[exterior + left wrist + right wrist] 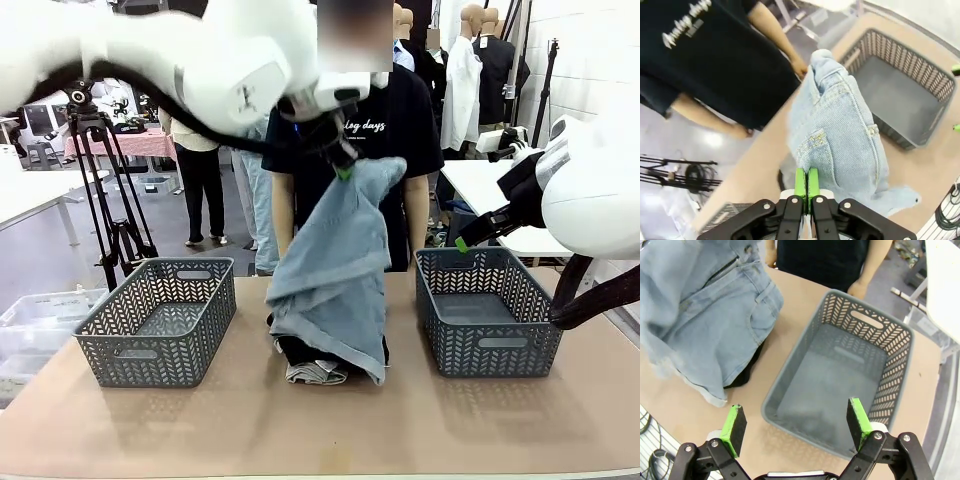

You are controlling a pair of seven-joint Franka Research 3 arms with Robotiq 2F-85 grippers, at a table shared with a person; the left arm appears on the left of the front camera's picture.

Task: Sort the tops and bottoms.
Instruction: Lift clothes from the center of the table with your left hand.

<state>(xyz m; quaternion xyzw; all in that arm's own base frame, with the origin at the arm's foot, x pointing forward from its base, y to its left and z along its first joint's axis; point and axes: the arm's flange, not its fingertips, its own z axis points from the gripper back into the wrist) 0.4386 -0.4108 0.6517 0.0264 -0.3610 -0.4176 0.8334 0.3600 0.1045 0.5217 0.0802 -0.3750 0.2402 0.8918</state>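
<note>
Light blue denim garment (335, 270) hung limp, soft but weighty, from the left end effector (345, 172) clamped on a bunched edge, judged a sound hold. Right end effector (796, 421) stood open, empty.

Left arm (200, 60): enters upper left, spans to top centre. Left gripper (344, 173): pointing down, pads pinched together on denim garment (335, 260). Right arm (590, 200): right edge, mid-height. Right gripper (796, 420): jaws spread wide.
</note>
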